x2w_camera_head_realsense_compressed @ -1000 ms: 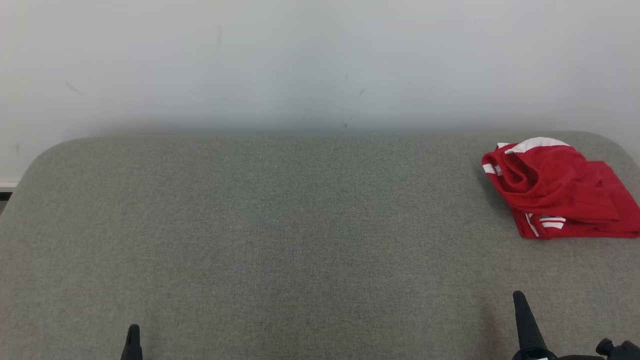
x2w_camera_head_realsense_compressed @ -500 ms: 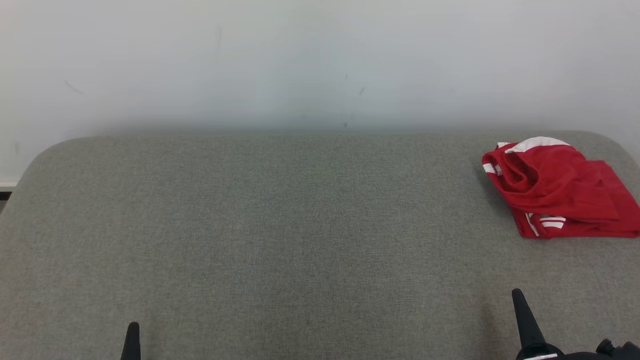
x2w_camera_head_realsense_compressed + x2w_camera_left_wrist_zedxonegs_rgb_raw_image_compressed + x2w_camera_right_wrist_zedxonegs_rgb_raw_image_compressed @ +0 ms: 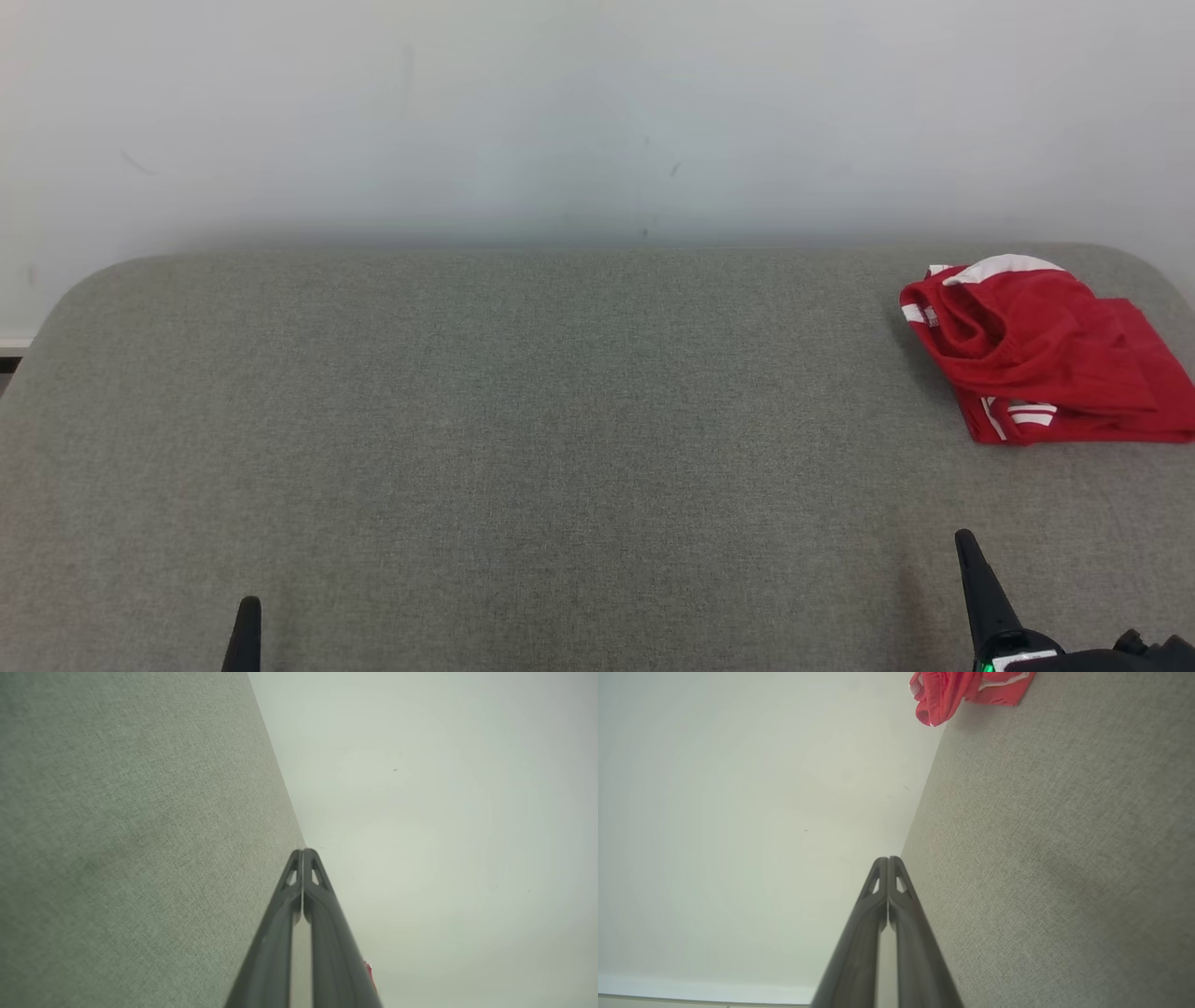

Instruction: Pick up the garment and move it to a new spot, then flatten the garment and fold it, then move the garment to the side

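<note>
Both grippers are closed and hold nothing. In its own wrist view the left gripper point(image 3: 302, 852) has its two dark fingers pressed together at the tips, and so does the right gripper point(image 3: 888, 859). From the head camera each shows as a single dark spike rising from the bottom edge, the left one at the lower left and the right one at the lower right. The right one reaches higher into the picture. Both point away from the robot toward the wall and hang low over the near part of the table point(image 3: 560, 420), well apart from each other.

Grey woven fabric covers the table, which has rounded far corners. It stands against a plain pale wall point(image 3: 560, 112) with a few faint scuff marks.

At the far right of the table, near the rounded corner, lies the garment point(image 3: 1036, 359), well ahead of the right gripper. It is red with white stripes and sits bunched and loosely folded. Its long axis runs roughly left to right, slanting toward the robot at the right end. A rolled opening faces left.
</note>
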`<state>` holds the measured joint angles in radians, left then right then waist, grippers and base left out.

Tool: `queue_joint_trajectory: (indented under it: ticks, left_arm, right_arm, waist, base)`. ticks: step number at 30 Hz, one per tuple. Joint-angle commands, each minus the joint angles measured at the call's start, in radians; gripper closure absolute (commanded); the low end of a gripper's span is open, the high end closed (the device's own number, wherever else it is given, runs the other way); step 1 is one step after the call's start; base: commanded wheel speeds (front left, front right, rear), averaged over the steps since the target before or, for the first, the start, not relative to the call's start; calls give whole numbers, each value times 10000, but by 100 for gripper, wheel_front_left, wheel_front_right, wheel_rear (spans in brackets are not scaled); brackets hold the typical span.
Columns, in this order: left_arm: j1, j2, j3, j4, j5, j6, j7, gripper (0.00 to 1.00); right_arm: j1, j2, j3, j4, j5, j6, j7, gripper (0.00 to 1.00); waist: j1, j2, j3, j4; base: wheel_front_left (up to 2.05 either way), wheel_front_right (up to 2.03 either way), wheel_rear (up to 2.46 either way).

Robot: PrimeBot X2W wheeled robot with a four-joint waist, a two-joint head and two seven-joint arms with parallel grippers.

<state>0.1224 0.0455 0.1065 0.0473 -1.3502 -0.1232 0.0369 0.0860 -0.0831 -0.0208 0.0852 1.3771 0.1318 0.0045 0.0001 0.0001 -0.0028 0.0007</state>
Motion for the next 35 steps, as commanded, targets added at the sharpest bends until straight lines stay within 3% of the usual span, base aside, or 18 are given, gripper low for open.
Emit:
queue_joint_trajectory:
  ticks: [1, 35]
  left_arm:
    - [88, 60, 55, -128, -219, -25, 61, 100]
    - [175, 74, 169, -424, -2831, -85, 680, 100]
  right_arm:
    - [-72, -57, -31, -86, 229, -15, 62, 100]
    - [-114, 7, -172, -281, 2722, -19, 769, 100]
  waist:
    - [0, -1, 1, 0]
    - [-1, -1, 39, -6]
  base:
    - [0, 0, 0]
    - [0, 0, 0]
